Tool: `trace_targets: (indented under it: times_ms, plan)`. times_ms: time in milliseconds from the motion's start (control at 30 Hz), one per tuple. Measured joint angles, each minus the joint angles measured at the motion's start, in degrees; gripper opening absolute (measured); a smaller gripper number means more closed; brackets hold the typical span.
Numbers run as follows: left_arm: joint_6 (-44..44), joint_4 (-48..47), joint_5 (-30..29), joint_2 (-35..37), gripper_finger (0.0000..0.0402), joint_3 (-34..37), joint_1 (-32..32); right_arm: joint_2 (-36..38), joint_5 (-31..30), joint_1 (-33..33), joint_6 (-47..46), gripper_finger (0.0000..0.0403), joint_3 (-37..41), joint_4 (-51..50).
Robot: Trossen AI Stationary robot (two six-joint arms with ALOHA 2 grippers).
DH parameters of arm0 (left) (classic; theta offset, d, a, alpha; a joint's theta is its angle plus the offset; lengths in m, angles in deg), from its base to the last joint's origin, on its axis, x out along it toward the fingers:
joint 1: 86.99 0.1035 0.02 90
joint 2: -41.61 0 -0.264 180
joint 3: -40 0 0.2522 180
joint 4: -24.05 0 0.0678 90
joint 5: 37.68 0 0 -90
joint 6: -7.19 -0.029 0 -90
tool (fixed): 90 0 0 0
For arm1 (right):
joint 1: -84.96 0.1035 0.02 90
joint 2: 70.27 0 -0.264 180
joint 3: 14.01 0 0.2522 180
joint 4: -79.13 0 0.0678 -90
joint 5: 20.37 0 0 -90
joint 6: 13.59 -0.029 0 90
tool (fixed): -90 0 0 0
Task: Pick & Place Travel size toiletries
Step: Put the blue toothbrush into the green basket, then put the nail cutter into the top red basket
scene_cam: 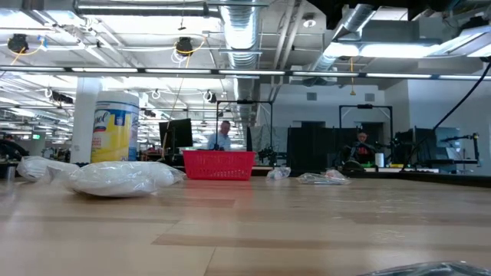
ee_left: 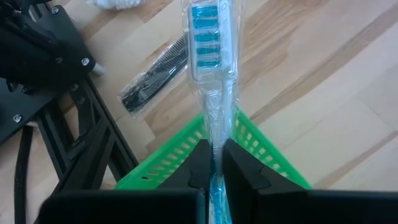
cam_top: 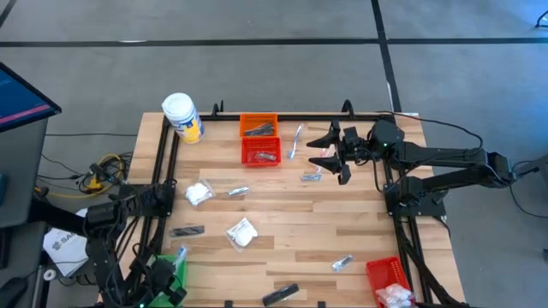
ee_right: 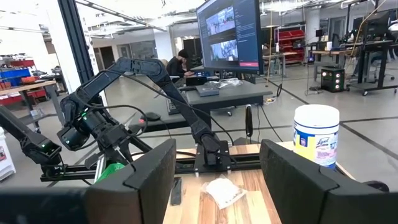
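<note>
**Hidden or cut off from my station**

- Green basket (ee_left: 249, 146): mostly hidden behind my left gripper (ee_left: 214, 168); far corner alone visible.
- Wrapped toothbrush (ee_left: 211, 68): handle end lost between the fingers.
- Red basket (cam_top: 392, 282) at the table's (cam_top: 360, 222) near right corner: cut by the picture's edge.
- Sachet (cam_top: 342, 263): markings too small to read.

It was an open robotics lab or workshop: exposed silver ducts (scene_cam: 245, 31) and strip lights ran overhead, a large monitor (ee_right: 227, 34) stood on a desk, and a person (ee_right: 180, 62) sat working among benches and equipment racks.
</note>
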Motion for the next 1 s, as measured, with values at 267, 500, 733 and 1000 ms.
trace_targets:
  times_ms: [267,500,733,1000]
  plan:
    - [-0.73,0.13,0.95,-0.05,0.0032,0.0,0.0,0.0,0.0,0.01,0.0,0.0225,0.0,0.0]
    - [-0.94,0.16,1.46,-0.06,0.0046,-0.01,0.0,0.02,0.0,0.01,0.0,0.0225,0.0,-0.46]
    - [-2.55,0.52,3.24,-0.12,0.0084,0.0,0.04,0.02,0.0,-0.01,0.0,0.0225,0.0,-0.46]
    - [-1.7,1.17,4.51,2.3,0.0155,-0.18,0.46,0.02,0.0,-0.01,0.0,0.0225,0.0,-0.44]
